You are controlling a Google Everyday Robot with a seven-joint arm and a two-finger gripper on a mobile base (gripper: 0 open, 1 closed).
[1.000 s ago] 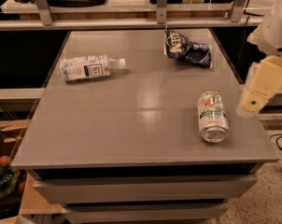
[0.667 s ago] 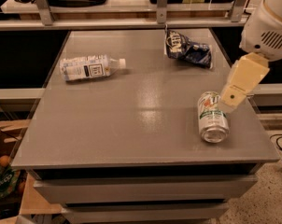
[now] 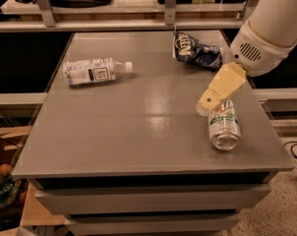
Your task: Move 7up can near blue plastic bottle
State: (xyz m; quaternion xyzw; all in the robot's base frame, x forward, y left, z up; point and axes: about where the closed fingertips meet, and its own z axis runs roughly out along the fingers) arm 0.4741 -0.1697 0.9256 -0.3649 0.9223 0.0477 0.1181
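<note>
The 7up can (image 3: 225, 126) lies on its side at the front right of the grey table (image 3: 133, 132), its shiny metal end toward me. The blue plastic bottle (image 3: 94, 72) lies on its side at the back left, white cap pointing right. My gripper (image 3: 205, 103), cream-coloured, reaches down from the white arm (image 3: 271, 28) at the upper right; its tip is just over the far left end of the can. The can and bottle are far apart, most of the table's width between them.
A dark blue snack bag (image 3: 195, 50) lies at the back right of the table, behind the gripper. A shelf rail with metal posts (image 3: 138, 24) runs along the back edge. Drawers sit under the tabletop; boxes and clutter (image 3: 6, 181) are on the floor at the left.
My arm has swung left from beyond the table's right edge, and the gripper tip has come down to the far end of the can. The can, bottle and bag have not moved.
</note>
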